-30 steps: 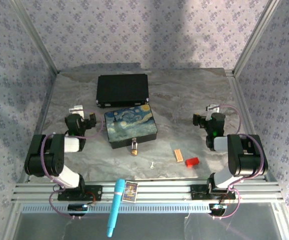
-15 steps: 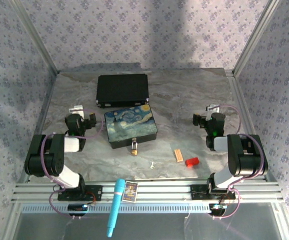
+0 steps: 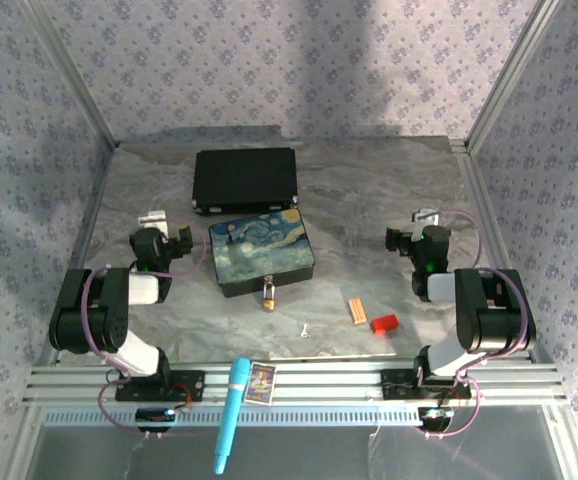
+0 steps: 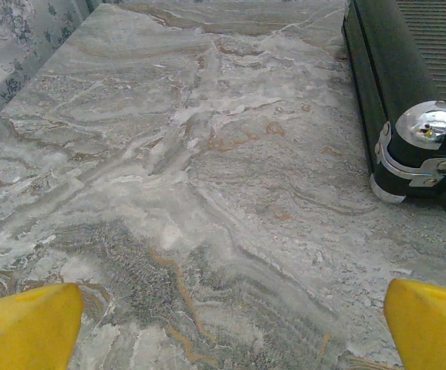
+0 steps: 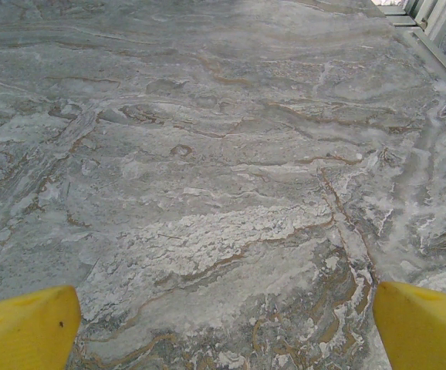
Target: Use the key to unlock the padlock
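The brass padlock (image 3: 268, 295) hangs at the front edge of the painted box (image 3: 262, 256), its shackle up at the box's latch. A small silvery key (image 3: 305, 329) lies flat on the table, a little in front and to the right of the padlock. My left gripper (image 3: 155, 217) rests folded back at the left, well left of the box, open. Its yellow fingertips (image 4: 26, 327) stand wide apart over bare marble. On the right my right gripper (image 3: 424, 216) is also open, its yellow fingertips (image 5: 24, 330) far apart with nothing between them.
A black case (image 3: 245, 180) lies behind the painted box; its corner (image 4: 412, 142) sits right of the left gripper. A tan wooden block (image 3: 356, 310) and a red block (image 3: 384, 323) lie right of the key. A blue pen (image 3: 231, 413) and a small card (image 3: 261, 382) rest on the front rail.
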### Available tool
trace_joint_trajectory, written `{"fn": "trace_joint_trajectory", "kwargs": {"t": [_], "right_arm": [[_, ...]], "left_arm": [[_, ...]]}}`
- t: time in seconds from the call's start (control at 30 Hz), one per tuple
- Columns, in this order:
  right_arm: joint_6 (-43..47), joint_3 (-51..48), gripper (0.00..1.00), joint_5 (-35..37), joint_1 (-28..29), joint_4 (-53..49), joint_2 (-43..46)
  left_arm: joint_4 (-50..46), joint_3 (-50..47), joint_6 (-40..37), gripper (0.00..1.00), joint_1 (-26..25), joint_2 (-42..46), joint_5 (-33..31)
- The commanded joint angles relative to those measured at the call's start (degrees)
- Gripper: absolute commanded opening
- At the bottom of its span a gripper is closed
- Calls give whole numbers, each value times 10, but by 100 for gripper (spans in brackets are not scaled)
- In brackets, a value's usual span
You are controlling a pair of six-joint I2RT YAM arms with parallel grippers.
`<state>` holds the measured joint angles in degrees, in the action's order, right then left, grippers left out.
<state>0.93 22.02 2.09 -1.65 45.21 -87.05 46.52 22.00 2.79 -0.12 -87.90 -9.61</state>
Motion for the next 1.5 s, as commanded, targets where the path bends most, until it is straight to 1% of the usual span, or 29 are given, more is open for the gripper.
{"fn": "trace_joint_trajectory", "kwargs": {"t": [0.0, 0.33, 0.43, 0.53, 0.6, 0.63, 0.7, 0.8, 0.83, 0.87, 0.93, 1.0, 1.07, 1.13, 1.23, 1.3, 1.4, 1.47], "right_arm": [[6, 11, 99, -3, -5, -2, 0], [-2, 7, 99, -4, -8, -2, 13], [0, 17, 99, -12, -12, -54, 60], [-3, 39, 99, -4, -10, -134, 119], [-21, 58, 99, -6, -10, -193, 163], [-29, 65, 99, -13, -10, -217, 184], [-66, 91, 99, -27, -10, -288, 230], [-182, 136, 99, 3, -16, -431, 275], [-191, 141, 99, -18, -22, -457, 280], [-195, 150, 99, -50, -27, -481, 284], [-200, 160, 99, -104, -27, -514, 291], [-210, 161, 99, -168, -18, -539, 297], [-210, 168, 99, -185, 11, -583, 303], [-214, 178, 99, -163, 55, -638, 309], [-235, 171, 95, -117, 146, -677, 332], [-262, 162, 94, -79, 219, -688, 341], [-311, 151, 89, -30, 321, -694, 335], [-341, 146, 82, 0, 384, -696, 322]], "left_arm": [[9, 13, -5, 100, -1, 0, 13], [2, 14, -10, 100, -2, 9, 22], [-46, 16, -11, 100, -9, 62, 6], [-135, 31, 7, 100, -10, 133, -14], [-196, 45, 35, 100, -10, 179, -16], [-223, 54, 59, 100, -10, 198, -17], [-303, 76, 142, 100, -10, 244, -22], [-399, 96, 298, 100, -8, 303, -13], [-417, 94, 338, 100, -7, 320, -8], [-427, 87, 372, 100, -5, 336, 12], [-440, 78, 397, 100, -5, 364, 74], [-479, 79, 428, 100, -16, 386, 121], [-519, 84, 439, 100, -47, 402, 151], [-583, 104, 437, 100, -89, 415, 147], [-665, 135, 427, 97, -166, 422, 131], [-691, 143, 437, 95, -208, 424, 137], [-705, 136, 468, 91, -261, 426, 142], [-701, 124, 488, 89, -296, 430, 141]]}}
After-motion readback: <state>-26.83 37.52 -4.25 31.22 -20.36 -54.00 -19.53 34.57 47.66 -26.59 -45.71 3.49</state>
